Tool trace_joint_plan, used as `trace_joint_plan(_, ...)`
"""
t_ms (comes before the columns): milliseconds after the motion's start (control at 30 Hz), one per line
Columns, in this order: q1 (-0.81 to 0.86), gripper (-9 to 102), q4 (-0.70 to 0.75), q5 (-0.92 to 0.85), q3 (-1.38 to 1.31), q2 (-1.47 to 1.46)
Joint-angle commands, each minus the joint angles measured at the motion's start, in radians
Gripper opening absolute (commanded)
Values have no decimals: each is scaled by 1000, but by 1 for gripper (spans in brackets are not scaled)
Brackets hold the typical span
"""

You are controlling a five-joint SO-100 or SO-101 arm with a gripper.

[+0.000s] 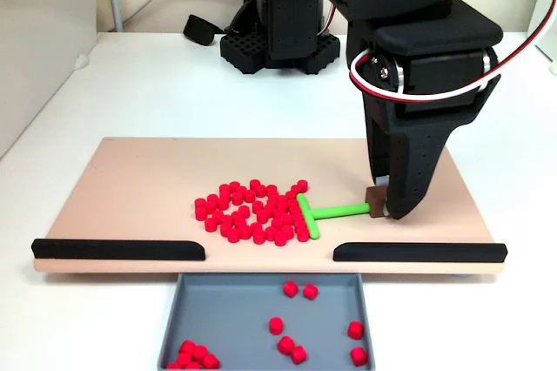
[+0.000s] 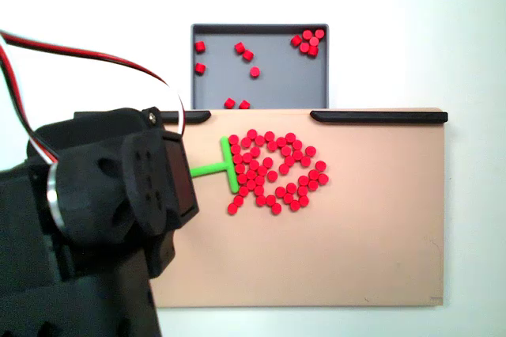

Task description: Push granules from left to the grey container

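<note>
Closest to me in a fixed view is the grey container point(image 1: 265, 323), touching the tan board's point(image 1: 130, 188) front edge, with a few granules scattered inside. Most granules point(image 1: 257, 212) lie in a loose pile on the board, against the crossbar of the green pusher point(image 1: 324, 212). The gripper point(image 1: 387, 205) is clenched on the pusher's stem end.
</note>
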Motion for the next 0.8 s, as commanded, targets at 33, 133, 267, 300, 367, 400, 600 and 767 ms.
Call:
trace_joint_plan(33,14,0,3,-20,-29,-2)
trace_joint_plan(133,17,0,3,-29,-29,-3)
trace_joint_plan(267,21,0,3,-55,-29,-3)
trace_joint_plan(300,21,0,3,-60,-29,-3)
trace_joint_plan(367,23,0,3,-67,-29,-3)
trace_joint_plan(400,25,0,3,-71,-29,-3)
trace_joint_plan(600,28,0,3,-91,-18,-5)
trace_joint_plan(767,29,0,5,-101,-14,-3)
